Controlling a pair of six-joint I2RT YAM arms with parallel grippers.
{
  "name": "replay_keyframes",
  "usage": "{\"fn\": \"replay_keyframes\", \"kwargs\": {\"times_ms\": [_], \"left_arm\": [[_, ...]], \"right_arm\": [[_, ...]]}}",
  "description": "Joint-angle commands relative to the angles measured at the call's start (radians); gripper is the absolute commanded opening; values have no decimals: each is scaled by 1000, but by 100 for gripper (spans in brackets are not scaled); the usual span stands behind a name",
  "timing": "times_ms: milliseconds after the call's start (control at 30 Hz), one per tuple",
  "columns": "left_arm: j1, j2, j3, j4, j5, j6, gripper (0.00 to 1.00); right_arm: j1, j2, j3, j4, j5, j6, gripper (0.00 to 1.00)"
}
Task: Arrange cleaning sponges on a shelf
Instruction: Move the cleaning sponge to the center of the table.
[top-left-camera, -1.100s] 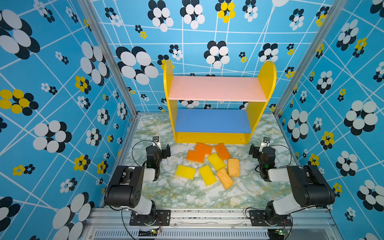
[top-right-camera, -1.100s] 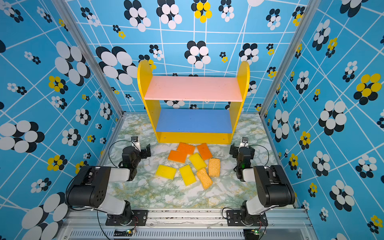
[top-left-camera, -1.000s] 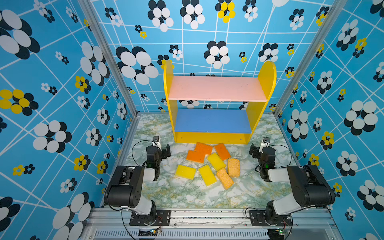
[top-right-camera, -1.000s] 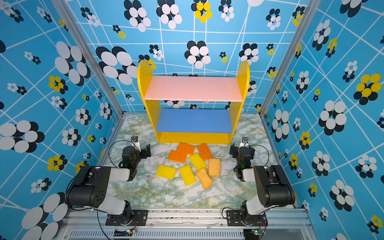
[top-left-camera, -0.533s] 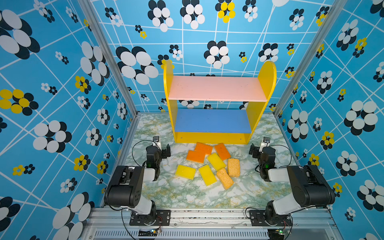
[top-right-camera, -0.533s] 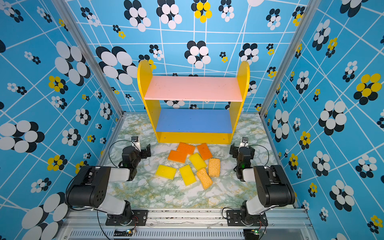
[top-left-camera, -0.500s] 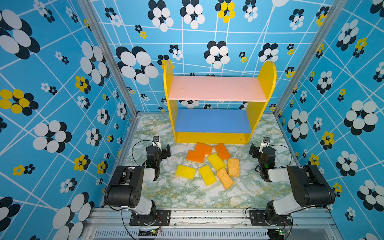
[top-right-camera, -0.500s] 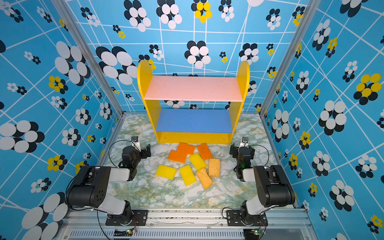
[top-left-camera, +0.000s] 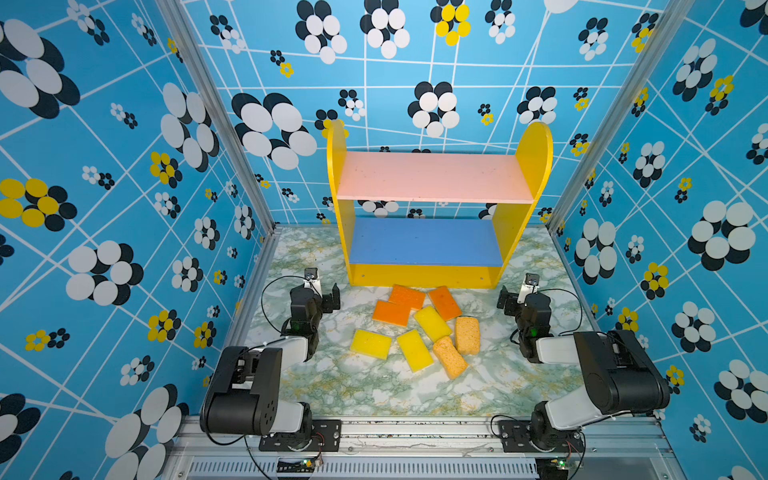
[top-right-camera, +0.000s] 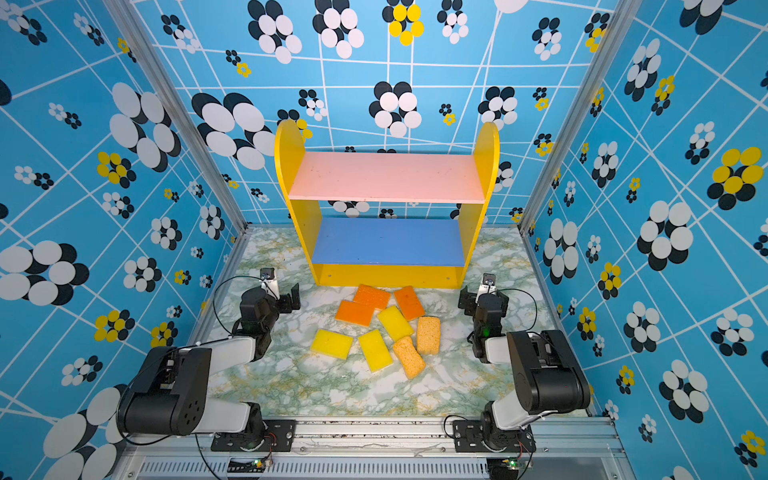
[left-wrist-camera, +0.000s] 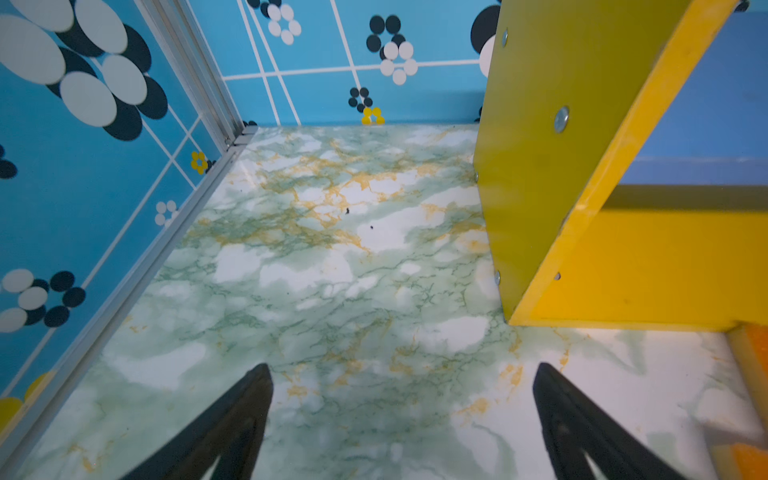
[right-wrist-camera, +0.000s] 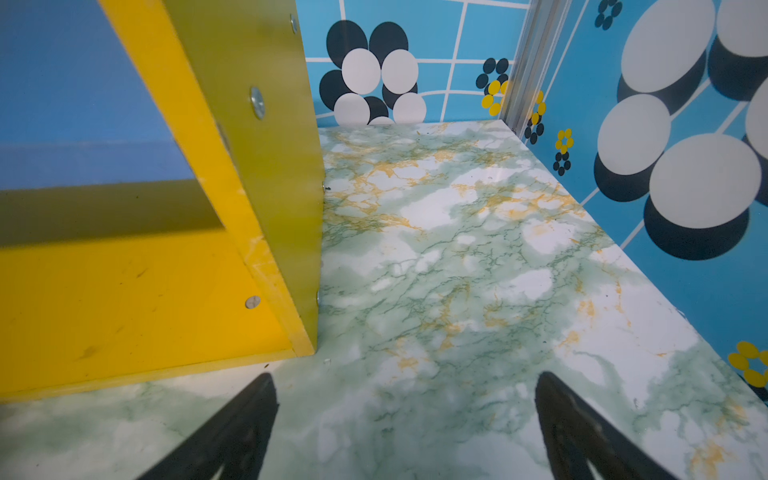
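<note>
Several cleaning sponges lie in a loose cluster on the marble floor in front of the shelf (top-left-camera: 432, 176) (top-right-camera: 386, 176). There are three orange ones (top-left-camera: 391, 313), three yellow ones (top-left-camera: 370, 344) and two tan porous blocks (top-left-camera: 467, 335). All the shelf boards are bare. My left gripper (top-left-camera: 324, 296) (left-wrist-camera: 402, 370) is rising to the left of the cluster, open, with only floor between its fingers. My right gripper (top-left-camera: 515, 298) (right-wrist-camera: 405, 377) rests to the right of the cluster, also open and empty. An orange sponge edge (left-wrist-camera: 756, 349) shows in the left wrist view.
Blue flowered walls (top-left-camera: 124, 208) close in the left, right and back sides, with metal posts (top-left-camera: 216, 112) at the back corners. The shelf's yellow side panels (left-wrist-camera: 540, 145) (right-wrist-camera: 257, 166) stand close ahead of each gripper. A metal rail (top-left-camera: 415, 432) runs along the front edge.
</note>
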Motion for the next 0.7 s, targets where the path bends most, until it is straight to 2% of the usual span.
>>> {"fn": "replay_keyframes", "kwargs": {"times_ms": [0,167,300,533,667], "left_arm": [[-13,-41,21,-79,6,22,99],[-23,-97,26,-145,8,10,99],[-23,-99,-2,-110,-10,12,99],[-32,-97,2,-115,-11,3,99],[-41,-165,34,-206,-2,-2,99]], "right_arm": [[8,-10,14,-4,-24,-15,99],[9,-52,29,-70,-42,-20,99],[9,-114,58,-180,-77,-25,99],[11,-251,154,-578,-191,53,99],[46,-376,161,-750,-174,44,99]]}}
